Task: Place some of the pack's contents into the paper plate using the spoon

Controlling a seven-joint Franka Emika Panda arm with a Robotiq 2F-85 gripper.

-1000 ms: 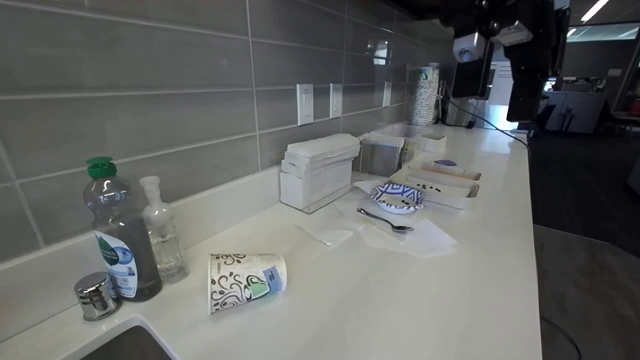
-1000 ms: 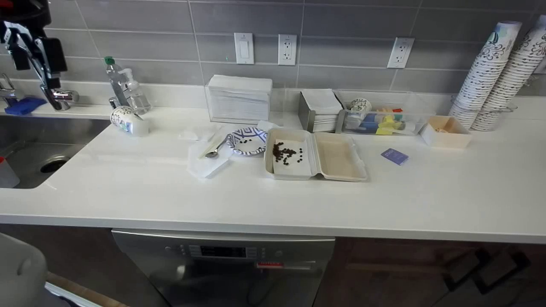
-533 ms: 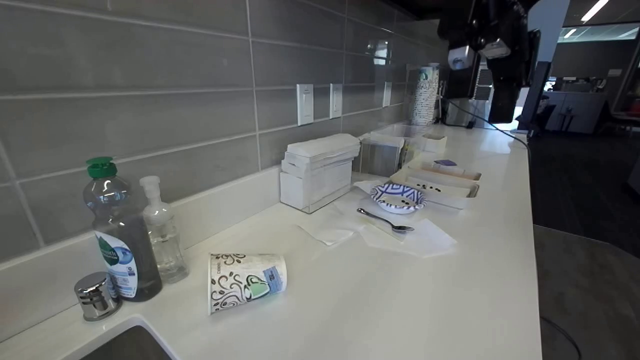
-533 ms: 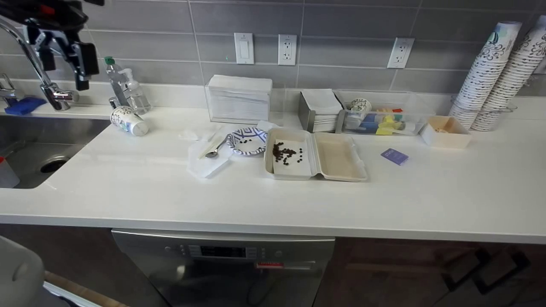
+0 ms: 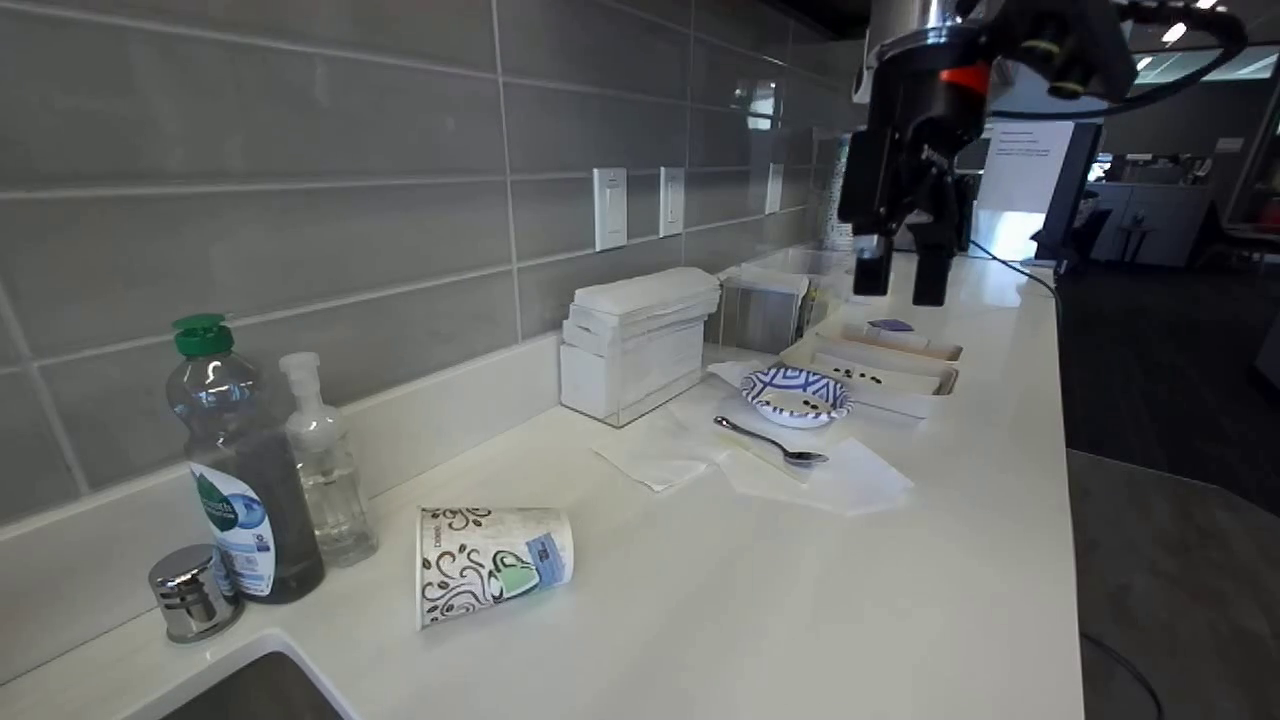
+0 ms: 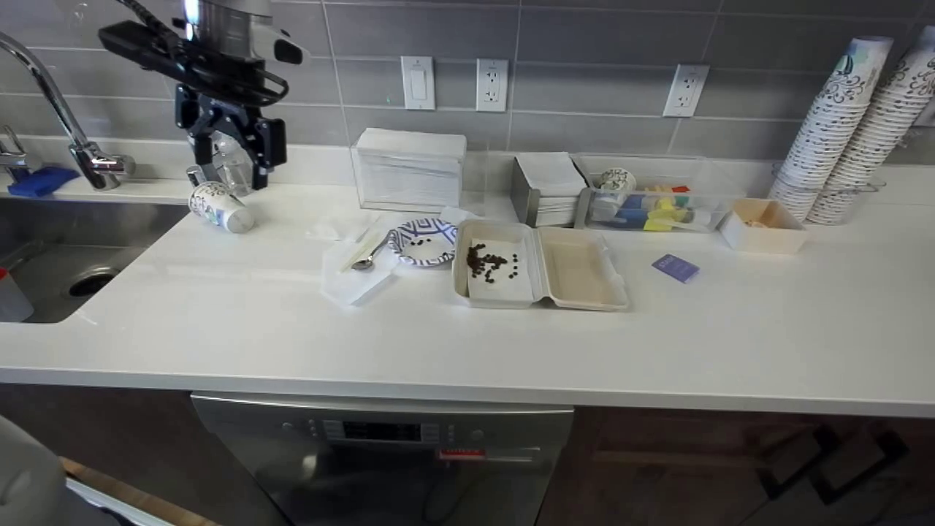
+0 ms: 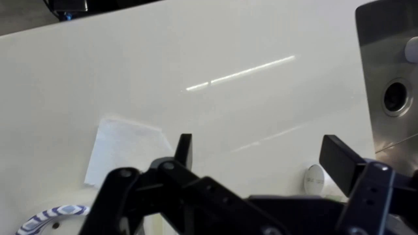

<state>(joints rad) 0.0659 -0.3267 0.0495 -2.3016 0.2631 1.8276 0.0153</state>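
The paper plate (image 6: pixel 431 252) (blue-patterned, a few dark bits (image 6: pixel 419 242) inside) sits between spoon (image 5: pixel 790 455) and open pack (image 6: pixel 578 269)

In an exterior view the camera looks lengthwise along the countertop (image 5: pixel 860 600) from the corner near the sink (image 5: pixel 255 690). In an exterior view the camera faces the wall (image 6: pixel 599 102) from well beyond the front edge (image 6: pixel 467 394). The wrist view looks down, that edge uppermost; all share the paper plate (image 6: pixel 425 250).
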